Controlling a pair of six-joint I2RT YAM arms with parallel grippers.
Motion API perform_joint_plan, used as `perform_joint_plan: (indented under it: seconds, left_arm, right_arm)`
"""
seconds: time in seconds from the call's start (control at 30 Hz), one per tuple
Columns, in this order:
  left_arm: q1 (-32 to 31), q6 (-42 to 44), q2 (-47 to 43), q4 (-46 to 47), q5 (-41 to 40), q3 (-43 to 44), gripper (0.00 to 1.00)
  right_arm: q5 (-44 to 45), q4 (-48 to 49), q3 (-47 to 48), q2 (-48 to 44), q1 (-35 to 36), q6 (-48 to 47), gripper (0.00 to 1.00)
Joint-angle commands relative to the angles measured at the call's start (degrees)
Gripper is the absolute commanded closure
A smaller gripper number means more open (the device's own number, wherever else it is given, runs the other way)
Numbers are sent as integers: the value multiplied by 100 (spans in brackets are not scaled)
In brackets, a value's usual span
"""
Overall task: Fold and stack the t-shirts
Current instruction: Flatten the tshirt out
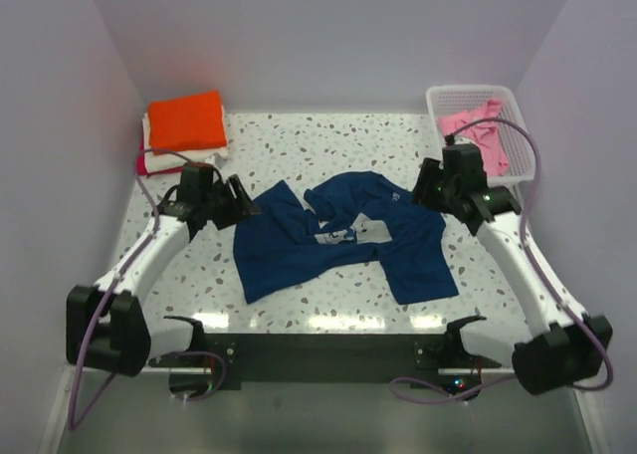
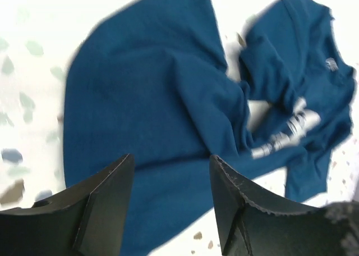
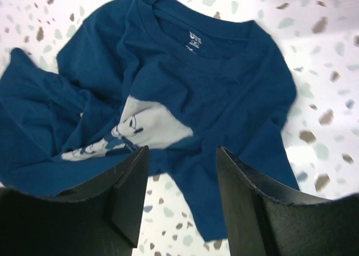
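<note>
From my station, the navy t-shirt (image 1: 338,237) lies crumpled and unfolded in the middle of the speckled tabletop (image 1: 299,140). Its near hem comes close to the front edge. Bare tabletop shows behind the shirt toward the back wall, and in both front corners beside the arms. Pale walls close in the left, back and right sides.

In the back-right corner sits the white lattice basket (image 1: 468,96), with the pink t-shirt (image 1: 478,125) bunched inside it. In the back-left corner is a stack of 3 folded tees: the orange t-shirt (image 1: 186,120) on top, a cream one (image 1: 147,133) under it, and a magenta one (image 1: 141,163) showing at the bottom edge.

The left arm (image 1: 149,260) reaches forward and inward, its jaws at the navy shirt's left edge. The left wrist view shows them spread open with blue cloth beneath the gap; I cannot tell whether they touch it. The right arm (image 1: 518,255) mirrors that pose, its jaws open at the shirt's right side. In the right wrist view they frame the white chest graphic (image 3: 148,127), with the collar label (image 3: 194,41) farther off. Neither holds anything.
</note>
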Motion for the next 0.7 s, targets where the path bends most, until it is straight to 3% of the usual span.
perform_joint_plan:
  seconds: [0.0,0.27,0.4,0.67]
  left_arm:
    - [-72,330,1089,849,-524,914,40]
    - [-379,1121,3876,156,-1157,3227,43]
    - [-643,1613,4739,-284,-1623,4281,44]
    - [-828,2045,5374,-337,-1773,4740,43]
  right_arm:
    - [-426,1299,372,1321,9,-509,48]
    - [-698,2066,1567,3417,0,-1019,53]
    - [-672,2005,2305,4173,0,-1327,54]
    - [-654,2137,3106,5237,-9,-1556,54]
